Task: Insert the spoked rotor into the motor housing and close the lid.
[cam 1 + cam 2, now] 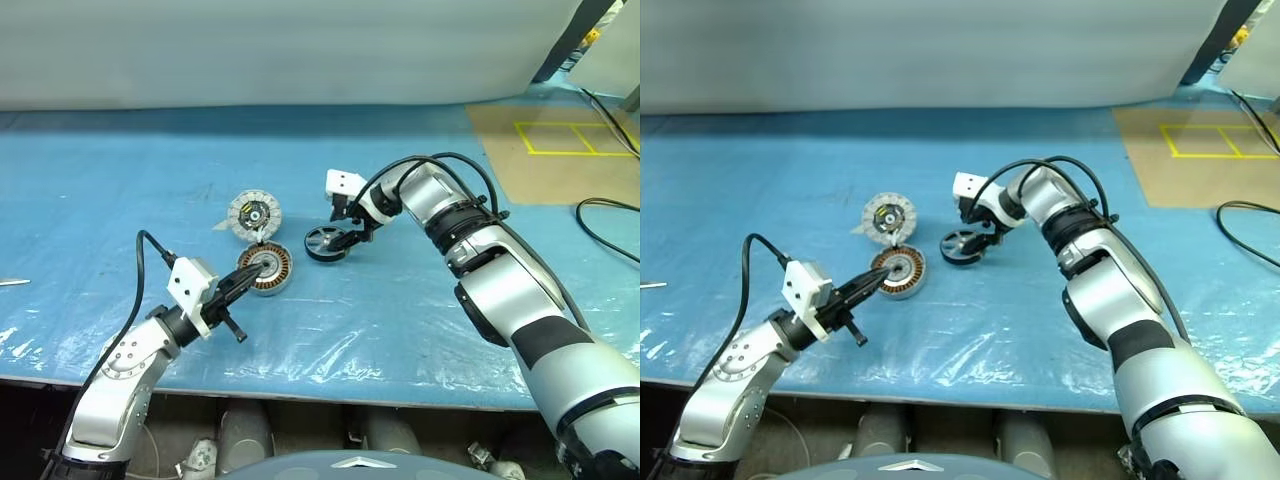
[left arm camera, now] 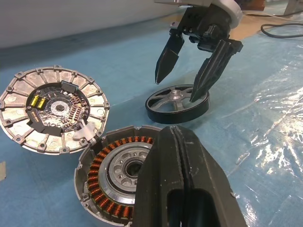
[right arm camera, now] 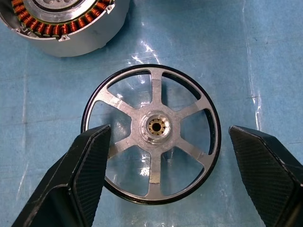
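Note:
The spoked rotor, a black ring with silvery spokes and hub, lies flat on the blue sheet. My right gripper hangs just above it, open, one finger to each side of the rim and not touching it. Left of the rotor sits the motor housing, its copper windings facing up. The lid lies just behind the housing, segmented face up. My left gripper is shut and empty, its tip above the housing's middle.
A tan board with yellow tape lines lies at the back right, and black cables run beside it. The table's front edge is close below the arms. A pale wall closes the back.

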